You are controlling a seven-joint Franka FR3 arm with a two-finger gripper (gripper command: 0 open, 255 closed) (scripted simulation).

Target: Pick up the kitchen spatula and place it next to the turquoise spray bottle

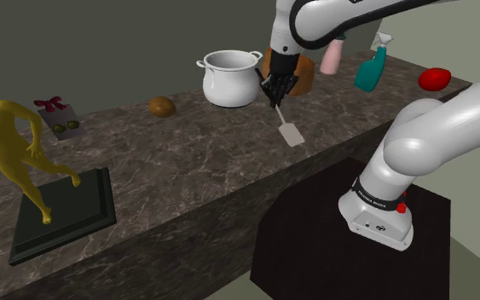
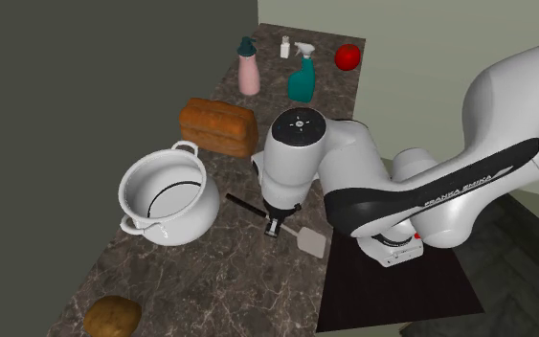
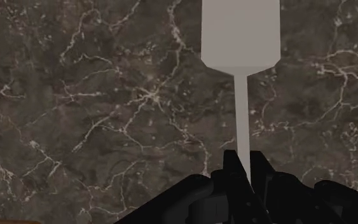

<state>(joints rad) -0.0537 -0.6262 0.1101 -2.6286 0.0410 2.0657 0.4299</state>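
The spatula has a pale grey blade (image 1: 292, 134) (image 2: 312, 239) (image 3: 241, 32), a thin neck and a black handle (image 2: 243, 205). My gripper (image 1: 276, 100) (image 2: 275, 229) (image 3: 242, 167) is shut on the neck, just behind the blade, over the dark marble counter (image 1: 187, 162). Whether the blade touches the counter I cannot tell. The turquoise spray bottle (image 1: 370, 70) (image 2: 302, 78) stands upright near the counter's far end, well beyond the gripper.
A white pot (image 1: 229, 78) (image 2: 165, 198) and a brown loaf (image 2: 219, 125) sit close to the gripper. A pink bottle (image 2: 249, 72), a small white bottle (image 2: 284, 46) and a red object (image 1: 434, 78) flank the spray bottle. A potato (image 1: 162, 106) and a gold statue (image 1: 12, 141) stand farther along.
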